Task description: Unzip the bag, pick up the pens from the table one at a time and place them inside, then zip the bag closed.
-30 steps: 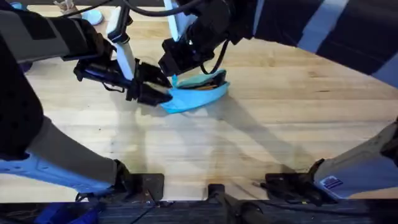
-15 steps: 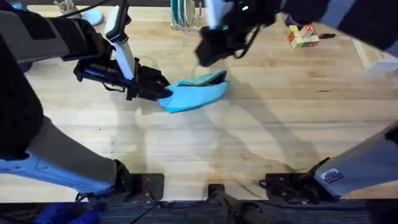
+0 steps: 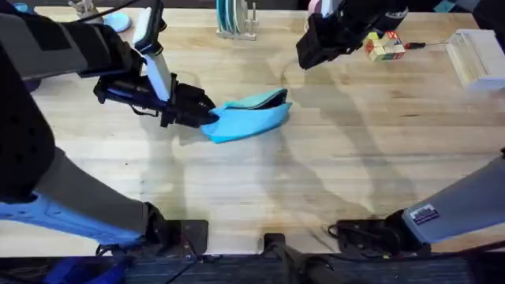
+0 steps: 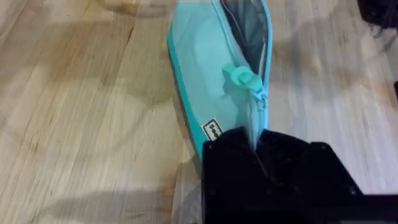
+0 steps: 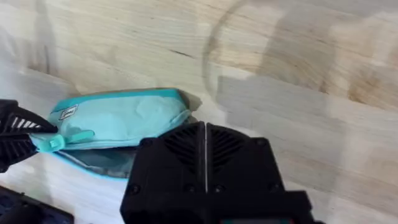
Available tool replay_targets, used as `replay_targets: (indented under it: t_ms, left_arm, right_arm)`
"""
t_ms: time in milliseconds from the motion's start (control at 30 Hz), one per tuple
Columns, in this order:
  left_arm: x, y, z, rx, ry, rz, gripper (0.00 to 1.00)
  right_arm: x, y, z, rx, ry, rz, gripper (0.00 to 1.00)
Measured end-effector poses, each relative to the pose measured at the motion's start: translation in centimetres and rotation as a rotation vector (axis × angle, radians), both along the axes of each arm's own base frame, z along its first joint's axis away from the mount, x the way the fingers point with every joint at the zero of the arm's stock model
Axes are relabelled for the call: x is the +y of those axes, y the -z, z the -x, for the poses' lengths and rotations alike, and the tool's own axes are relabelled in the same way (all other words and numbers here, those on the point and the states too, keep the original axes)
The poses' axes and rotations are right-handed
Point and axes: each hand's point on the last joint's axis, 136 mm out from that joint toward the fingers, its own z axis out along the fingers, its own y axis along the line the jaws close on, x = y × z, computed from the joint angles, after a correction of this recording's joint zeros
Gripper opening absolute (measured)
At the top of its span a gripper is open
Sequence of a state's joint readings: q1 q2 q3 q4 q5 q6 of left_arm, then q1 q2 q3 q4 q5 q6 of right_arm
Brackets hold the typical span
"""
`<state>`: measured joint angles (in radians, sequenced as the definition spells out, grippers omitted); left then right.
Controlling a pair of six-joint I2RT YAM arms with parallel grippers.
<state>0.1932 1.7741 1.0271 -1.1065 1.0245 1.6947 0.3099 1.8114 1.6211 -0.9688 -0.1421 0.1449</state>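
The near half of the table (image 3: pixel 260 189) is bare plank wood. Further in, toward nine o'clock from the middle, the left gripper (image 3: pixel 207 115) lies low over the wood, clenched on the near end of the bag (image 3: pixel 251 118); in the left wrist view its black fingers (image 4: pixel 236 155) pinch the fabric right at the foot of the zip. The bag is on the table just left of centre, running away from that grip toward three o'clock. Its zip is partly drawn: the turquoise pull tab (image 4: pixel 241 76) sits a short way up from the held end, and beyond it the mouth gapes to show dark lining (image 4: pixel 245 22). From here I can't make out any pens inside.

Further back, at about one o'clock from the bag and well apart from it, the right gripper (image 3: pixel 316 47) hangs above the table. In the right wrist view the bag (image 5: pixel 118 121) shows below it, and its jaws are closed.

At the far edge stand a rack of plates (image 3: pixel 234 17) at twelve o'clock, coloured blocks (image 3: pixel 383 46) and a pale box (image 3: pixel 477 57) at two.
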Motion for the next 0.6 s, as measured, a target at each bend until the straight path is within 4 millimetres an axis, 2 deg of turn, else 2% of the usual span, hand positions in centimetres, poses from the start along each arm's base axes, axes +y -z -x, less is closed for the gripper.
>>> replay_targets:
  t_ms: [133,300,333,400,533,567,600]
  left_arm:
    - [0.0,0.0,0.0,0.0,0.0,0.0,0.045]
    - [0.0,0.0,0.0,0.0,0.0,0.0,0.045]
    - [0.0,0.0,0.0,0.0,0.0,0.0,0.045]
    - [0.0,0.0,0.0,0.0,0.0,0.0,0.045]
    - [0.0,0.0,0.0,0.0,0.0,0.0,0.044]
    - [0.0,0.0,0.0,0.0,0.0,0.0,0.044]
    - [0.0,0.0,0.0,0.0,0.0,0.0,0.044]
  right_arm:
    - [0.6,0.0,0.3,0.004,-0.014,-0.005,0.03]
    - [2.3,-0.3,1.1,0.014,-0.062,-0.032,0.03]
    - [2.8,-0.6,1.3,0.011,-0.074,-0.036,0.081]
    - [3.6,-1.2,1.5,-0.001,-0.098,-0.044,0.316]
    - [5.3,-3.6,2.6,-0.056,-0.154,-0.066,0.901]
    - [5.7,-4.4,2.9,-0.076,-0.17,-0.073,0.972]
    - [6.2,-5.2,3.2,-0.095,-0.185,-0.082,0.988]
